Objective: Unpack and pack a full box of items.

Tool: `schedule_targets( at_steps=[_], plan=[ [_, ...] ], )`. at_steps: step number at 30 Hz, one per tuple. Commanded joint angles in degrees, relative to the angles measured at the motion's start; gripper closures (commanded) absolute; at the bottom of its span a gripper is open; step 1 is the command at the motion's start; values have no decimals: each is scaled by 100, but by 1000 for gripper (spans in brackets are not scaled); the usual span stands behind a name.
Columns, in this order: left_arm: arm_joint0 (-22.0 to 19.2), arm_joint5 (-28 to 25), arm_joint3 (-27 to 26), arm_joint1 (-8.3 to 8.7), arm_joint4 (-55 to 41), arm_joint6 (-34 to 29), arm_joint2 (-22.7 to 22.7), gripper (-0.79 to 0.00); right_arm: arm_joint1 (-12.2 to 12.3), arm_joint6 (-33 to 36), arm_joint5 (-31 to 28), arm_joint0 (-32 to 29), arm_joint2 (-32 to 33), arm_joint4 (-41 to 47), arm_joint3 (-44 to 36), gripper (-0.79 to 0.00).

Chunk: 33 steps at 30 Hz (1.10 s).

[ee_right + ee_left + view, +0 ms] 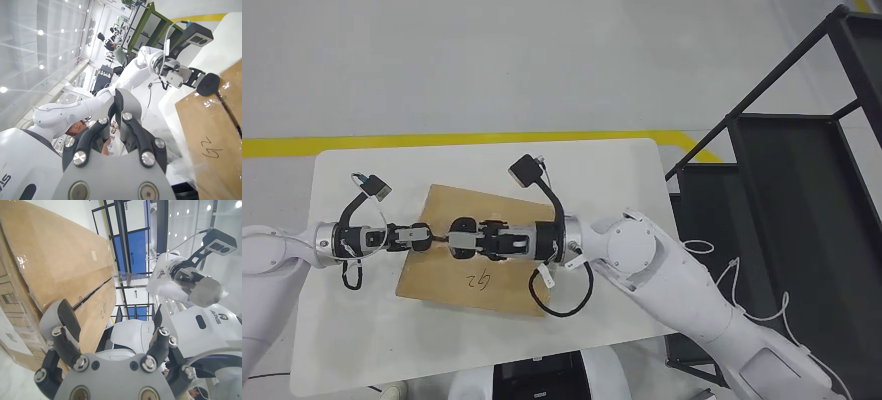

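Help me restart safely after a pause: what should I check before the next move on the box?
1. Box rests wholly on the table: ok.
2. Left gripper open, at the box's edge: ok.
3. Right gripper shut: ok.
4. Clear tape strip lifted off the seam end: ok.
5. Tape pinched in the right gripper: cannot tell.
6. Flaps open: not ok, both lie flat.
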Motion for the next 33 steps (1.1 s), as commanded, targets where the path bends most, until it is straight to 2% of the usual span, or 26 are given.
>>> schedule_targets(
  at_steps=[1,7,12,27,33],
  plan=[
    [0,0,0,0,0,0,0,-785,-23,-3,15,52,-35,-7,16,0],
    [100,95,-133,-6,104,241,-18,-785,-88,-45,-35,165,-117,-20,77,0],
    [185,125,-200,-2,134,284,-103,-785,-118,-230,-24,203,-133,-421,359,0],
    [363,174,-256,11,164,278,-362,-785,-130,-750,-471,-135,4,-1221,930,0],
    [461,175,-231,30,119,317,-546,-785,-139,-742,-541,-294,-47,-1404,1051,0]
  ],
)
